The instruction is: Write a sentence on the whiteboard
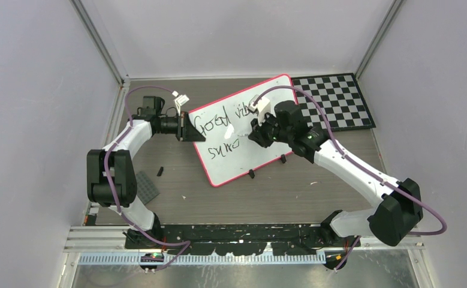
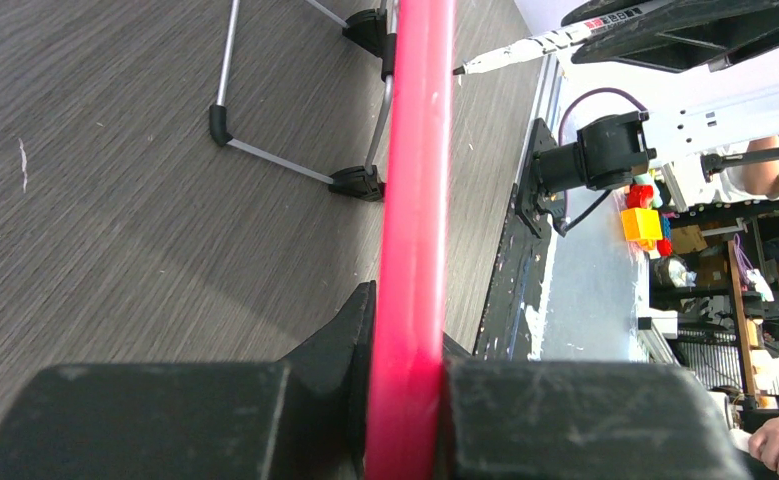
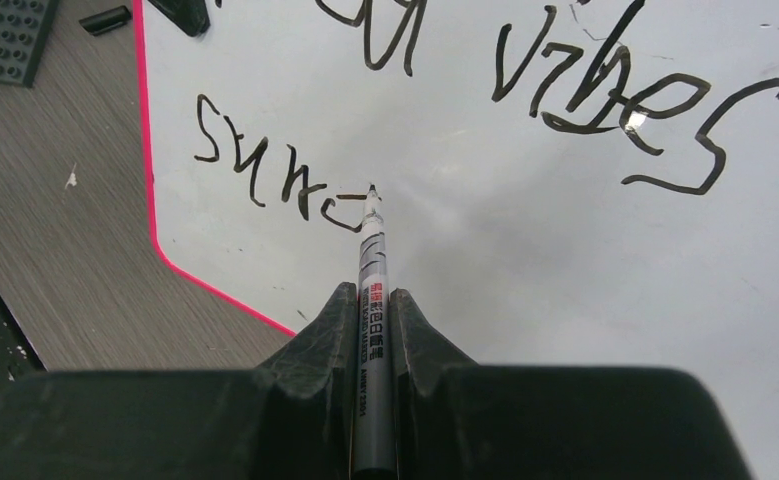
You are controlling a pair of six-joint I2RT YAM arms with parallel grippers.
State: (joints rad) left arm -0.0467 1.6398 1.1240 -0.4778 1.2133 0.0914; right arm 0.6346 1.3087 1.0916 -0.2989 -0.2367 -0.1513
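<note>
The whiteboard (image 1: 261, 153) with a red-pink rim lies tilted mid-table. The sentence (image 1: 219, 129) on it reads "Good vibes" with another word begun below; it shows closer in the right wrist view (image 3: 605, 90). My left gripper (image 1: 186, 126) is shut on the board's left rim (image 2: 410, 250). My right gripper (image 1: 252, 133) is shut on a silver marker (image 3: 373, 300), whose tip touches the board at the end of the second line (image 3: 265, 175). The marker also shows in the left wrist view (image 2: 525, 48).
A black-and-white checkerboard mat (image 1: 339, 99) lies behind the board at the right. A dark grey studded plate (image 1: 147, 187) and a small black piece (image 1: 159, 171) lie left of the board. The board's wire stand and black clip feet (image 2: 360, 182) rest on the wood table.
</note>
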